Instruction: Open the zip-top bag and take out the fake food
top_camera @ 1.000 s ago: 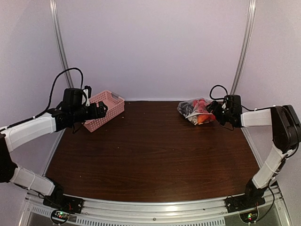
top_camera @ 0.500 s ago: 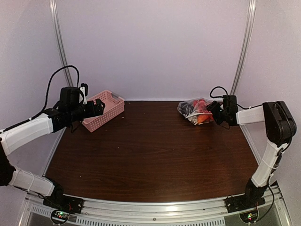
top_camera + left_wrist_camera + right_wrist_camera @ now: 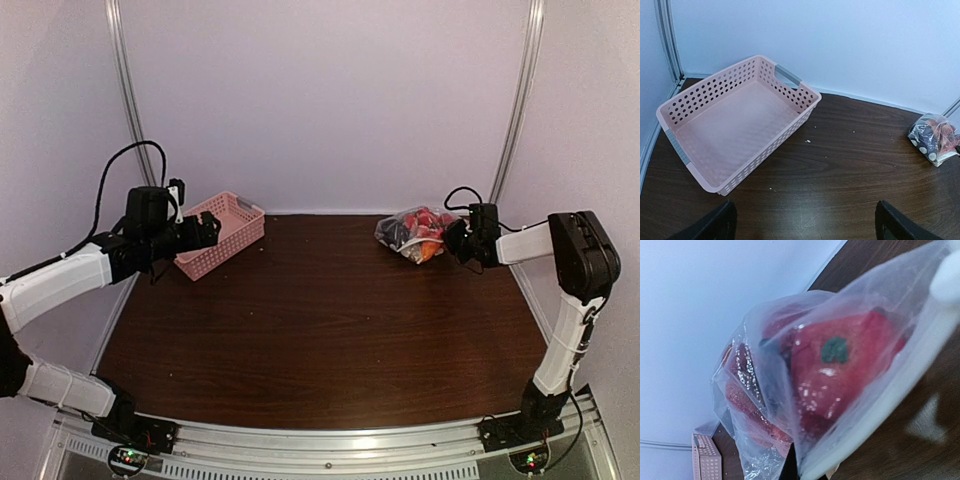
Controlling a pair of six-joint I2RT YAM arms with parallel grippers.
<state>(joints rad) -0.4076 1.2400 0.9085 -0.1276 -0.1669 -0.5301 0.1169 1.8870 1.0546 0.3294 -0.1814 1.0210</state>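
Over the last second the right pincer (image 3: 455, 238) closes the small gap to the bag (image 3: 410, 232) and now sits against its right-hand edge at the far right of the counter (image 3: 320, 330). The bag appears nudged a little to the left and tipped up. In the right wrist view the plastic fills the frame, with the white zip strip (image 3: 890, 405) running diagonally across the lower right and the red toy food (image 3: 840, 370) pressed against the film. This pincer is now clamped on the strip.

The left pincer (image 3: 205, 233) draws back slightly toward the left. It hangs above the counter just in front of the pink basket (image 3: 765, 150) with its fingers spread wide and nothing between them, well apart from the bag.

The bag looks sealed, with all the food inside. My reading is that the task is at its first step: one side of the zip edge is now gripped, and the left arm has yet to cross over for the opposing pull.
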